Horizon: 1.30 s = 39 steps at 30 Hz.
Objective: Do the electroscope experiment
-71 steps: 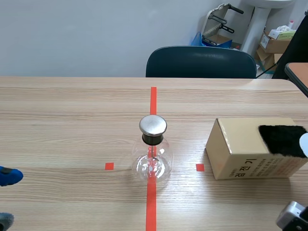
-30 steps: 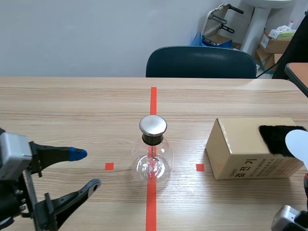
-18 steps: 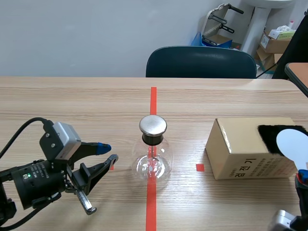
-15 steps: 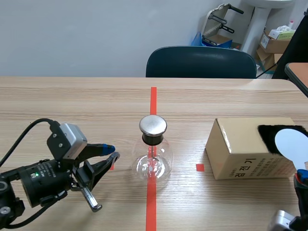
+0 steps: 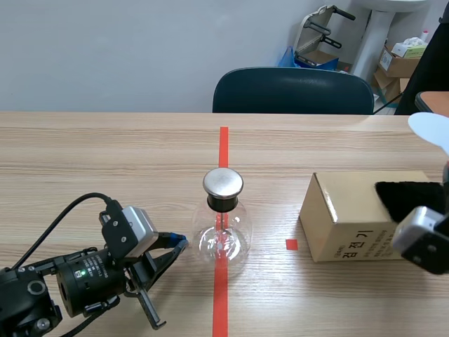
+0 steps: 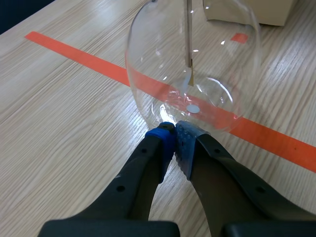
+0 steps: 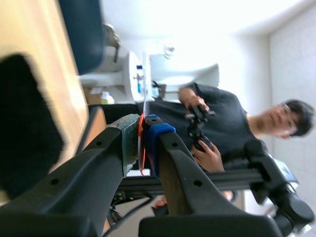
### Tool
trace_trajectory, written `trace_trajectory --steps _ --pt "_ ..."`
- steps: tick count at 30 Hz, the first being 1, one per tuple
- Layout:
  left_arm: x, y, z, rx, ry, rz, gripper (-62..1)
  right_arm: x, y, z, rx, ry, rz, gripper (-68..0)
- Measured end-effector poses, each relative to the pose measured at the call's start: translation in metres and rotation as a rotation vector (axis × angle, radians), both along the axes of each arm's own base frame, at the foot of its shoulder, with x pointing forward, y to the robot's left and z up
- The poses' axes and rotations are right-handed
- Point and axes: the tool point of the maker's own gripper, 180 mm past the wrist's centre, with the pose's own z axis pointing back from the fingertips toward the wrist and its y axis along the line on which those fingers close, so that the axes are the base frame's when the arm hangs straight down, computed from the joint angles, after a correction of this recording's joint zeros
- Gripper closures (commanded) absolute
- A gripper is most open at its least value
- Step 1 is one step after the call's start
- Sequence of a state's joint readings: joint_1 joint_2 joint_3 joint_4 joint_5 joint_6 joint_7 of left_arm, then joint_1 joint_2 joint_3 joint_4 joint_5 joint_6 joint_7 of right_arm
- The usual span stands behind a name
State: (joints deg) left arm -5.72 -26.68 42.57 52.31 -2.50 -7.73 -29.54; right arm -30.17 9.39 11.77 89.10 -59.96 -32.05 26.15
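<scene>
Left end effector (image 6: 174, 132) beside upright electroscope (image 6: 192, 69)

Flask (image 6: 192, 64) right before left pincer (image 6: 174, 130)

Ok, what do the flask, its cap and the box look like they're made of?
Flask: clear glass by the look, see-through with bright glints. Cap: likely metal, with a dull silver sheen. Box: brown cardboard, matte, with folded edges and print.

Left claw (image 6: 174, 134) is just short of the flask (image 5: 223, 235), box (image 5: 351, 219) stands to its right, right claw (image 7: 142, 129) holds the disc (image 5: 429, 128).
</scene>
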Motion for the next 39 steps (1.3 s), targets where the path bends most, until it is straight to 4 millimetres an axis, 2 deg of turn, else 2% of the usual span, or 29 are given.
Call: trace_trajectory --steps 4,8,15,19,24,29,34,39 --pt "-0.003 -0.003 -0.004 0.013 -0.004 -0.018 -3.4 0.008 0.016 0.018 0.032 -0.038 0.010 -1.7" --pt "-0.004 -0.004 -0.004 0.013 -0.003 -0.018 -3.4 0.013 0.036 0.026 0.060 -0.055 0.037 -1.7" --pt "-0.002 -0.002 -0.004 0.020 -0.014 -0.005 -3.4 0.012 0.077 0.020 0.051 -0.036 0.100 -1.7" --pt "-0.002 -0.002 -0.004 0.020 -0.014 -0.005 -3.4 0.008 0.098 0.027 0.053 -0.090 0.125 -1.7" --pt "-0.002 -0.003 -0.003 0.013 -0.019 -0.007 -3.4 0.002 0.123 0.023 0.035 -0.083 0.162 -1.7" --pt "-0.002 -0.004 0.001 -0.003 -0.031 -0.012 -3.4 -0.002 0.135 0.017 0.028 -0.067 0.157 -1.7" --pt "-0.002 -0.005 0.004 -0.018 -0.042 -0.016 -3.4 -0.002 0.140 0.000 0.008 -0.032 0.131 -1.7" --pt "-0.002 -0.005 0.003 -0.015 -0.040 -0.015 -3.4 0.001 0.132 -0.015 0.000 0.001 0.078 -1.7"
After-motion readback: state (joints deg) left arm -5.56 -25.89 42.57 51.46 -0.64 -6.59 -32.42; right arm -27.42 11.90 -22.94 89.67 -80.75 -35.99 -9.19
